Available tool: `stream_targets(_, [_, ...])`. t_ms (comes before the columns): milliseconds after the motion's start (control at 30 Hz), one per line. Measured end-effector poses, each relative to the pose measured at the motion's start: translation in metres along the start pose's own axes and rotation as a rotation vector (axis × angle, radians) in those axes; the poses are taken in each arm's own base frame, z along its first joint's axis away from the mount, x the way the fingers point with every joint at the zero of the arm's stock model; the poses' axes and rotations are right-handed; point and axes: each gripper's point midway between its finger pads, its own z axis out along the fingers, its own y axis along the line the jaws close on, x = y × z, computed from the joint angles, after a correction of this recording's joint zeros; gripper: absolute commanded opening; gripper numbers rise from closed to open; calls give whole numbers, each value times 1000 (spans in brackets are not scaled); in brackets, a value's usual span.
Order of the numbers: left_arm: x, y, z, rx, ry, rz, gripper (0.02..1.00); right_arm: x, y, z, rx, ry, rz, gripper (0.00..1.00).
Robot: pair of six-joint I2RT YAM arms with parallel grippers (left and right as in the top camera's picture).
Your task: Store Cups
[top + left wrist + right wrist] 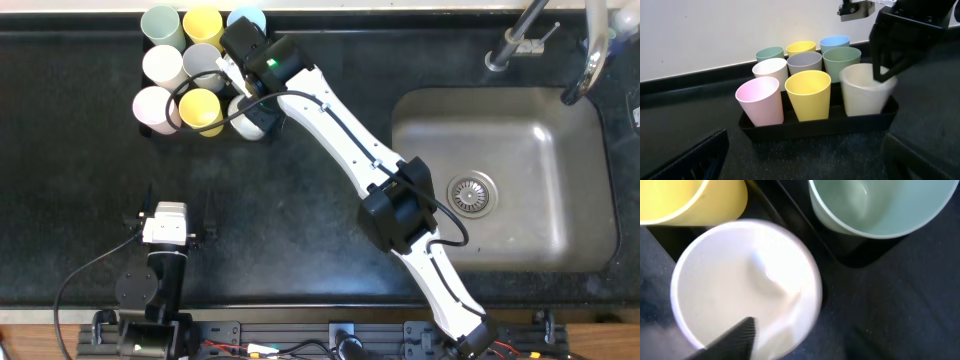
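White cup (740, 280), standing in a corner of the black tray (815, 127). The right gripper (886, 74) is letting go of its wall at the rim, half open and still opening, with one finger inside the cup. Just beside this gripper are a yellow cup (808, 94) and a green cup (880, 205). Farther from it, in the same tray, are a pink cup (760, 100) and the others. The left gripper (166, 210) is over the table (300, 220), well apart from the tray, with fingers spread wide and holding nothing.

A kitchen: dark stone worktop (300, 200), steel sink (500, 180), tap (520, 35).
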Motion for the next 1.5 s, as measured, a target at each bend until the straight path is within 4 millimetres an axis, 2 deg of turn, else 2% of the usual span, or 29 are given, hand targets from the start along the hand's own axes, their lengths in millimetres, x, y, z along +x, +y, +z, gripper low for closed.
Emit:
stream_targets(67, [0, 0, 0, 0, 0, 0, 998, -1, -2, 0, 13, -3, -1, 829])
stream_targets(267, [0, 0, 0, 0, 0, 0, 998, -6, -11, 0, 65, -19, -4, 998])
stream_targets(567, [0, 0, 0, 0, 0, 0, 998, -15, -31, -9, 159, -63, 71, 998])
stream_targets(633, [0, 0, 0, 0, 0, 0, 998, -19, -38, -24, 172, -96, 110, 998])
stream_targets(700, [0, 0, 0, 0, 0, 0, 998, -22, -49, -48, 185, -139, 150, 998])
stream_targets(767, [0, 0, 0, 0, 0, 0, 998, -24, -65, -84, 207, -200, 205, 998])
stream_targets(833, [0, 0, 0, 0, 0, 0, 998, -18, -89, -132, 241, -264, 284, 998])
stream_targets(900, [0, 0, 0, 0, 0, 0, 998, 1, -117, -187, 279, -321, 387, 998])
stream_targets(967, [0, 0, 0, 0, 0, 0, 998, 35, -148, -243, 328, -363, 501, 998])
stream_targets(1000, [0, 0, 0, 0, 0, 0, 998, 56, -164, -271, 358, -387, 561, 996])
stream_targets(1067, [0, 0, 0, 0, 0, 0, 998, 97, -189, -315, 422, -429, 670, 996])
stream_targets(1133, [0, 0, 0, 0, 0, 0, 998, 148, -198, -345, 475, -436, 774, 998])
stream_targets(1233, [0, 0, 0, 0, 0, 0, 998, 210, -182, -354, 500, -407, 861, 996])
stream_targets(1300, [0, 0, 0, 0, -1, 0, 998, 242, -168, -346, 512, -415, 906, 998])
stream_targets(1367, [0, 0, 0, 0, -1, 0, 998, 269, -157, -328, 527, -446, 941, 998])
stream_targets(1433, [0, 0, 0, 0, -2, 0, 998, 279, -157, -311, 564, -563, 947, 998])
stream_targets(1500, [0, 0, 0, 0, 1, 0, 998, 278, -162, -301, 609, -739, 930, 998])
